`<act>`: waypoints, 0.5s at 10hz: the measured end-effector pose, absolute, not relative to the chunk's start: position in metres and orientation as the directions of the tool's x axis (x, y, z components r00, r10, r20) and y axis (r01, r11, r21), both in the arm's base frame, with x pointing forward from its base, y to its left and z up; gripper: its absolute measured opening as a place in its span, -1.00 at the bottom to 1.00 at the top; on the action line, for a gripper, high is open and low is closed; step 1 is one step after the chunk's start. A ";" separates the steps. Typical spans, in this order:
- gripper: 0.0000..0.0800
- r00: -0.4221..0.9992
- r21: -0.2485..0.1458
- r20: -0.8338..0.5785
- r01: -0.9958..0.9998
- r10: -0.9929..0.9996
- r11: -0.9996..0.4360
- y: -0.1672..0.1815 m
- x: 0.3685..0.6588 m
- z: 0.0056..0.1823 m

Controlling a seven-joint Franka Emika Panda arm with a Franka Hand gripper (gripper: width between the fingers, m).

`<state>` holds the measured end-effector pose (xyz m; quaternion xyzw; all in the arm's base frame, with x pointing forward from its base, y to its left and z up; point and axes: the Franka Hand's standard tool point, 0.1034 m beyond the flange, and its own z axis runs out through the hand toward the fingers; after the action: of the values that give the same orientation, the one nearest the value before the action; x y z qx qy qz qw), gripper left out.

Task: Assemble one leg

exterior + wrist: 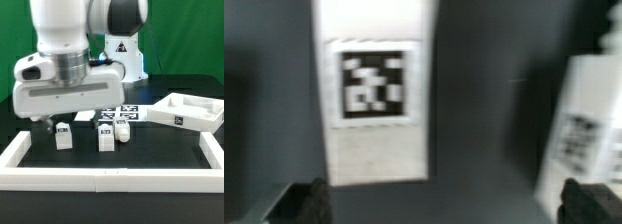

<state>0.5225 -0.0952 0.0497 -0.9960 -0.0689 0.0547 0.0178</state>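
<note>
Spread claw (446, 205) above 1 leg (63, 135) inside white frame (110, 180).

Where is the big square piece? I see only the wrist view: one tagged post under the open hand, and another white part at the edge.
Observer: The tray-like piece lies at the exterior view's right, apart from the hand.
Operator: How many posts are there?
Observer: Three show: the left leg, the middle leg and the right leg, in the exterior view's order.
Operator: What lies behind them?
Observer: The marker board, flat.
</note>
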 end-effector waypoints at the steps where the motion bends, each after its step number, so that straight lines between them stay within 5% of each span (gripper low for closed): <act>1: 0.62 0.990 -0.040 -0.106 0.086 0.090 -0.995 -0.065 0.518 0.063; 3: 0.62 0.992 -0.030 -0.090 0.090 0.093 -0.995 -0.018 0.525 0.085; 5: 0.62 0.991 -0.032 -0.098 0.089 0.092 -0.995 -0.025 0.522 0.080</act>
<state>0.5219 -0.0252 0.0803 -0.9976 -0.0455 0.0499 0.0137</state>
